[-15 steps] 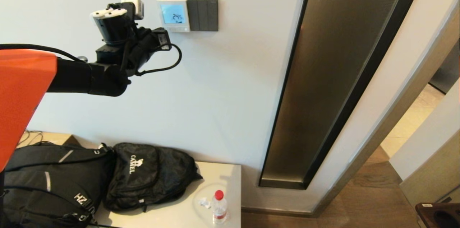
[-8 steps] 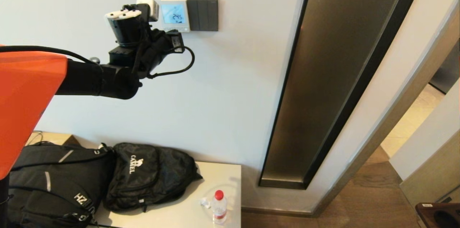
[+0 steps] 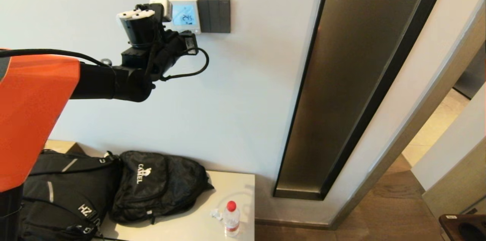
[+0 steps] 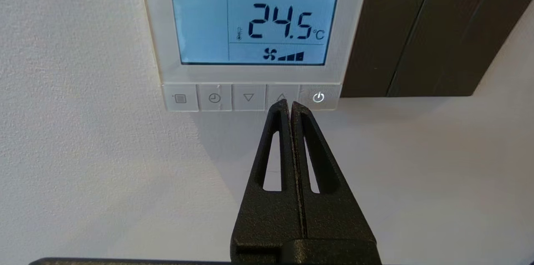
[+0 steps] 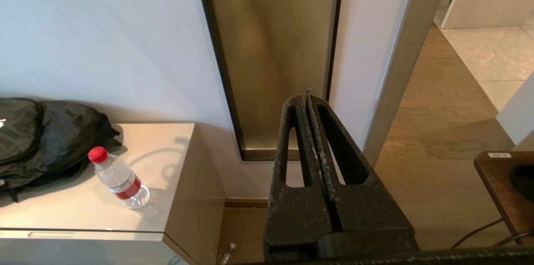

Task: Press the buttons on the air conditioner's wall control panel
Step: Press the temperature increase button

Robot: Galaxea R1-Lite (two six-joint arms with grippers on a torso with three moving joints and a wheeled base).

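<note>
The left claw [image 4: 289, 104], its two black fingers pressed together with nothing between them, is raised to the wall with its tips at the up-arrow key in the row of small white buttons [image 4: 250, 97] along the lower edge of the square white plastic air conditioner control panel [image 3: 184, 15]. That panel's light-blue screen reads 24.5 °C, and it sits just beside a dark grey three-rocker switch plate [image 3: 214, 15]. The right claw [image 5: 306, 102], also closed and empty, hangs low, well apart from the panel, near a beige surface [image 5: 167, 148] carrying a clear plastic bottle with a red cap [image 5: 118, 178].

Your left gripper [image 4: 290, 104], fingers pressed together, sits at the buttons [image 4: 248, 97], by the up-arrow key. At 3 o'clock the dark switch plate [image 4: 421, 27] crowds the control panel [image 4: 254, 18]; bare wall [image 4: 104, 165] lies open from 6 to 9 o'clock.
</note>
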